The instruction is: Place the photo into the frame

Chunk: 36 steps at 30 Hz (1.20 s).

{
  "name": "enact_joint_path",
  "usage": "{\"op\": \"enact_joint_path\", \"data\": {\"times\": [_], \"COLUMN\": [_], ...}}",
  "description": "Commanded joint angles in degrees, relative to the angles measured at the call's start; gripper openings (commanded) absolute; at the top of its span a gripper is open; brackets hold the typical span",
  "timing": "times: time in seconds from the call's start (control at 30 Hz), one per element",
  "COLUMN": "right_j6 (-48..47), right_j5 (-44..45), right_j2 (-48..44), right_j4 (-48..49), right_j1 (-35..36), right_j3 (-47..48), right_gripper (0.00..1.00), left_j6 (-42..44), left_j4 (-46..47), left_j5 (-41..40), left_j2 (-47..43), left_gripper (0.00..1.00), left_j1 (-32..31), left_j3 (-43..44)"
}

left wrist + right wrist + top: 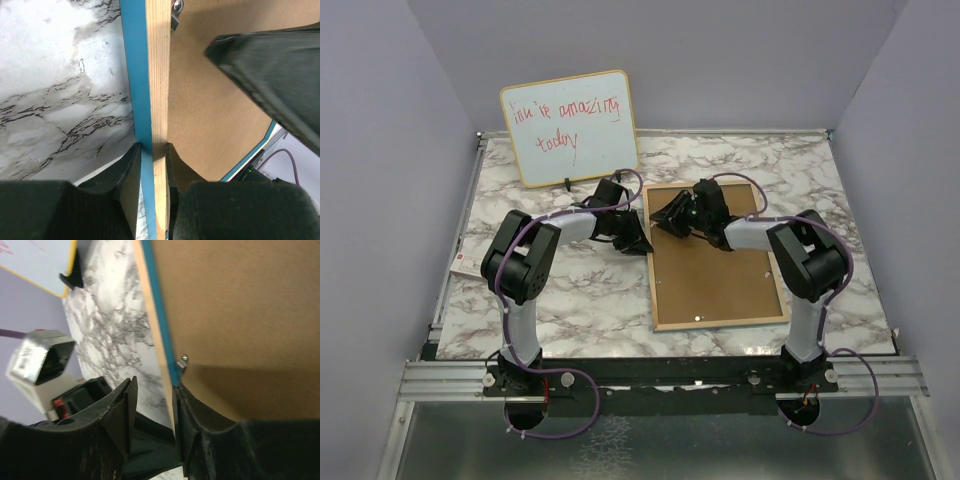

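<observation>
The frame (pixel 720 323) lies back-up on the marble bench (pixel 570 300), with a brown backing board (pixel 715 280) filling it. The left tool (pixel 638 240) is narrowed onto the frame's left rail. In the left wrist view its fingers (pixel 131 167) press both sides of the blue-and-wood edge. The right tool (pixel 665 215) sits near the frame's far left corner, partly open. The right wrist view shows one finger (pixel 187 415) against the edge and the other clear of it. Only the wrist views show the frame's blue side and a small metal clip (pixel 183 360) on the backing. Only the top view shows the whole whiteboard (pixel 570 125), standing beyond the frame's far left corner.
</observation>
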Motion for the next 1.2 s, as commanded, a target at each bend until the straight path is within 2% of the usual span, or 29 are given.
{"op": "enact_joint_path", "data": {"times": [0.0,0.27,0.7,0.87,1.0,1.17], "right_j6": [-0.9,-1.7,-1.1,-1.6,-3.8,-6.1], "right_j5": [-2.5,-2.4,-1.3,-2.8,-3.4,2.4], "right_j2": [3.4,7.4,10.6,7.1,0.5,-7.0], "right_j4": [-2.9,-2.7,-2.0,-1.3,-1.5,-8.3], "right_j1": [0.1,0.1,0.1,0.1,0.1,-0.3], "right_j3": [1.5,3.5,5.5,4.0,0.9,0.0], "right_gripper": [0.40,0.33,0.37,0.38,0.40,0.41], "left_j6": [3.8,4.0,4.2,4.2,4.3,4.9], "left_j4": [-7.2,-7.5,-7.6,-8.1,-8.3,-8.3], "left_j5": [-8.7,-8.7,-8.8,-9.1,-9.1,-9.2], "left_j2": [4.7,4.8,5.1,4.7,4.0,3.2], "left_gripper": [0.20,0.20,0.20,0.20,0.20,0.23], "left_j1": [0.4,0.4,0.4,0.4,0.5,0.6], "left_j3": [-2.7,-2.7,-3.3,-2.7,-1.9,-1.3]}}
